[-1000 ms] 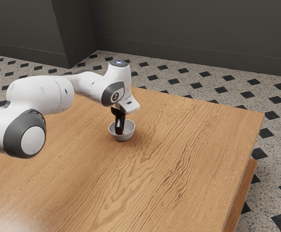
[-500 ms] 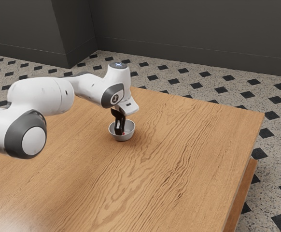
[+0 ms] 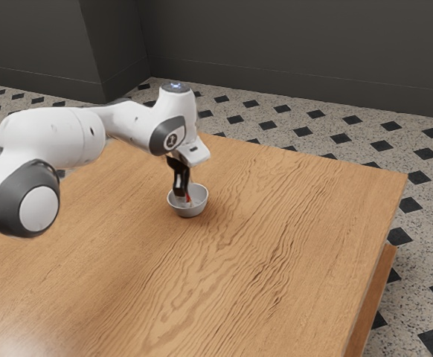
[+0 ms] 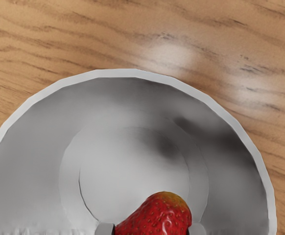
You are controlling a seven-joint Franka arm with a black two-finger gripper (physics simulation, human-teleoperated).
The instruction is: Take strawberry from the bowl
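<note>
My gripper [image 3: 184, 196] is low over the grey-white bowl [image 3: 201, 201] in the exterior view, its fingertips about at rim height. Red of the strawberry [image 3: 189, 198] is visible beside the black fingers, within the bowl's outline. From the wrist camera, the red strawberry [image 4: 157, 216], with a yellowish-green end, sits between the two grey fingertips of my gripper [image 4: 151, 229], which touch it from both sides. Behind it lies the smooth inside of the bowl [image 4: 128, 161]. The strawberry's lower part is cut off by that view's edge.
The bowl stands on a wooden table [image 3: 276, 223], near its far edge in the exterior view. Beyond the table are a patterned tile floor [image 3: 335, 141] and dark walls [image 3: 291, 52].
My hand has risen and shifted slightly toward the exterior view's left. The strawberry's red has moved up with the fingers, while the bowl has stayed where it was.
</note>
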